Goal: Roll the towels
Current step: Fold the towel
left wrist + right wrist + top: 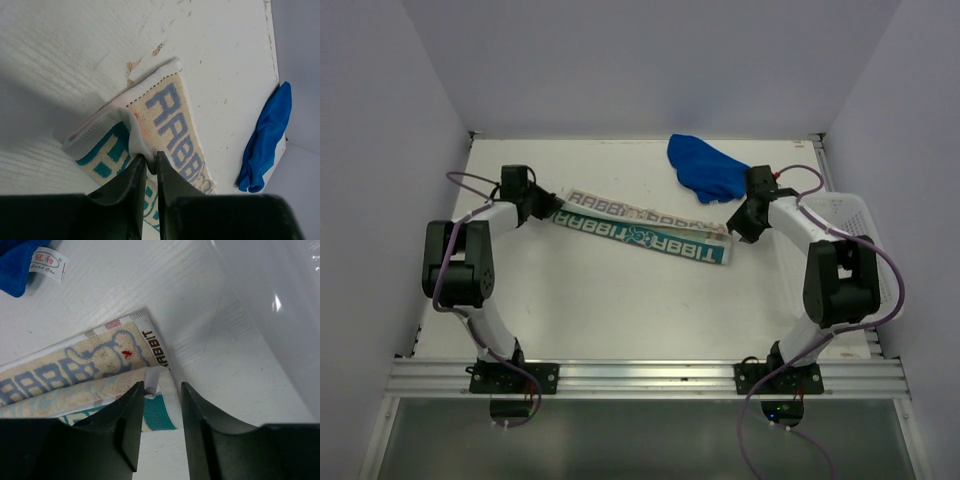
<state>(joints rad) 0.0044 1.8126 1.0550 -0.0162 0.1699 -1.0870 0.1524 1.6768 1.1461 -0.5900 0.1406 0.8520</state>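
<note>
The patterned towel (640, 230) lies folded lengthwise in a long strip across the middle of the table, lettering up. My left gripper (552, 206) is shut on its left end; the left wrist view shows the fold of cloth (131, 131) pinched between the fingertips of the left gripper (149, 162). My right gripper (733, 226) is at the towel's right end, open; the right wrist view shows the right gripper (162, 390) with its jaws apart over the towel's corner (161, 410). The blue towel (705, 168) lies crumpled at the back, also in the left wrist view (267, 137).
A white mesh basket (850, 215) stands at the right edge of the table beside the right arm; its wall fills the right wrist view's upper right (280, 305). White walls enclose the table on three sides.
</note>
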